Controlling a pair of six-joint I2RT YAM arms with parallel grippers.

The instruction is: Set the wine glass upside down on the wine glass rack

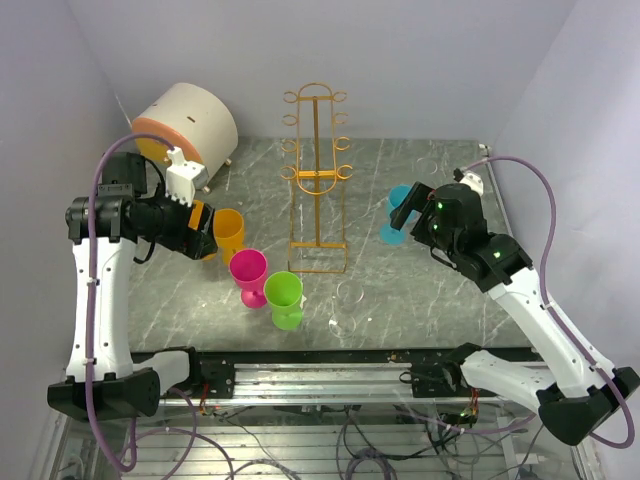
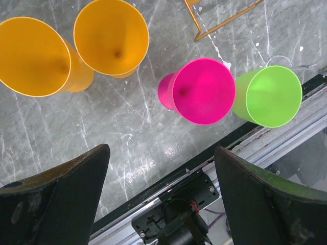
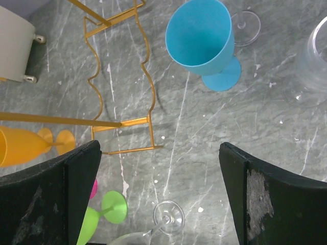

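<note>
Two tools released, grasping nothing: left tool near pink wine glass, right tool near blue wine glass, upright right of wine glass rack standing on tabletop.

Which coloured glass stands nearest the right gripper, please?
The blue glass, alone right of the rack; the orange glasses, pink glass and green glass stand left.

Plain pale lilac walls close in a grey marbled surface; a metal rail lines its near edge.
</note>
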